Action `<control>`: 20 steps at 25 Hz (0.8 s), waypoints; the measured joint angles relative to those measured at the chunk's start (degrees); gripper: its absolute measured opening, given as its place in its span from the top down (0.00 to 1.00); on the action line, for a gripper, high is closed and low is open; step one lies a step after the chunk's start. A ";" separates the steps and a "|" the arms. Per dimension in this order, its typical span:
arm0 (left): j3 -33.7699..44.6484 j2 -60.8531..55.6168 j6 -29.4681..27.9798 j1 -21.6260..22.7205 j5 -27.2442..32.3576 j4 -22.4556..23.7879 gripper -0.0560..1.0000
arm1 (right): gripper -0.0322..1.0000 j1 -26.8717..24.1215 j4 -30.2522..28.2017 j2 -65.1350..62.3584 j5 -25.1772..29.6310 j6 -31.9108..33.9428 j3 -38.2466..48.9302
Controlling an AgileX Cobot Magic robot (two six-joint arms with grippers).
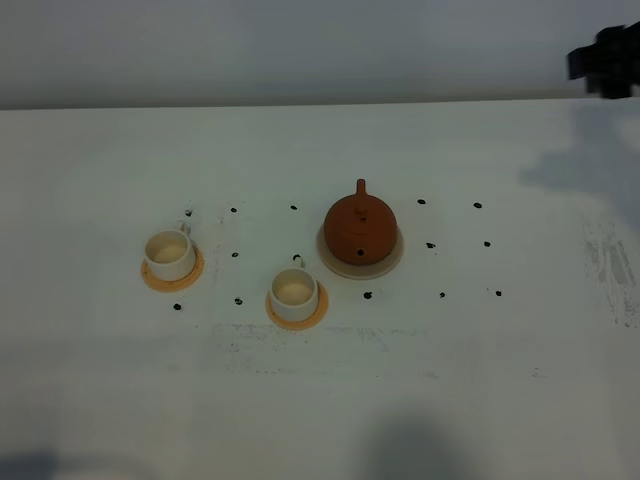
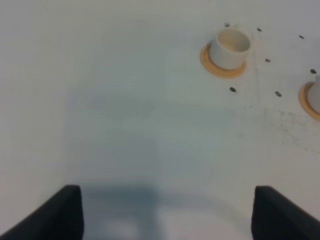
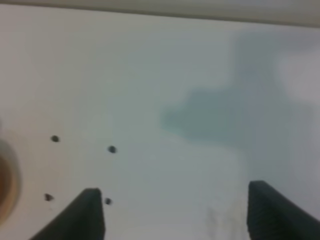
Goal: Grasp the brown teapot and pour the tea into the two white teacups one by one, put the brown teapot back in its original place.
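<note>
The teapot (image 1: 360, 228) sits on its saucer (image 1: 360, 271) near the middle of the desk (image 1: 480, 380), lid on. The left cup (image 1: 169, 253) and the near cup (image 1: 294, 295) each stand on coasters (image 1: 172, 286), well apart from each other, the near one just beside the saucer.

The right pincer (image 3: 175, 205) hangs spread wide over bare desk, off toward the far right corner and well apart from the teapot, pinching nothing. The left pincer (image 2: 167, 210) is also spread and empty, back from the left cup.

The step in hand looks like the reach for the teapot, likely with the right arm. A short part juts from the pot's far side; whether it is spout or handle cannot be told here, so the approach should settle that first. The pincer would do best to come down level, straddle the handle or body squarely, and close firmly before lifting straight up, so that the saucer is not dragged and the lid stays seated.
</note>
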 joint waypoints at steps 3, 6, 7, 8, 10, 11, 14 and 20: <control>0.00 0.00 0.00 0.00 0.00 0.00 0.31 | 0.39 2.10 1.49 3.93 -4.87 0.00 0.38; 0.00 0.00 0.00 0.00 0.00 0.00 0.31 | 0.39 3.70 2.39 9.01 -6.32 0.00 -1.45; 0.00 0.00 0.00 0.00 0.00 0.00 0.31 | 0.39 4.17 2.40 11.03 -6.19 0.00 -2.85; 0.00 0.00 0.00 0.00 0.00 0.00 0.31 | 0.39 4.65 2.45 13.14 -5.64 0.05 -4.57; 0.00 0.00 0.00 0.00 0.00 0.00 0.31 | 0.39 5.75 2.45 16.77 -4.01 0.45 -8.11; 0.00 0.00 0.00 0.00 0.00 0.00 0.31 | 0.39 6.37 2.50 18.66 -3.11 0.69 -10.11; 0.00 0.00 0.00 0.00 0.00 0.00 0.31 | 0.39 8.21 2.61 23.19 -0.87 1.14 -15.48; 0.00 0.00 0.05 0.00 0.00 0.00 0.31 | 0.40 12.70 2.61 29.00 2.15 1.48 -23.96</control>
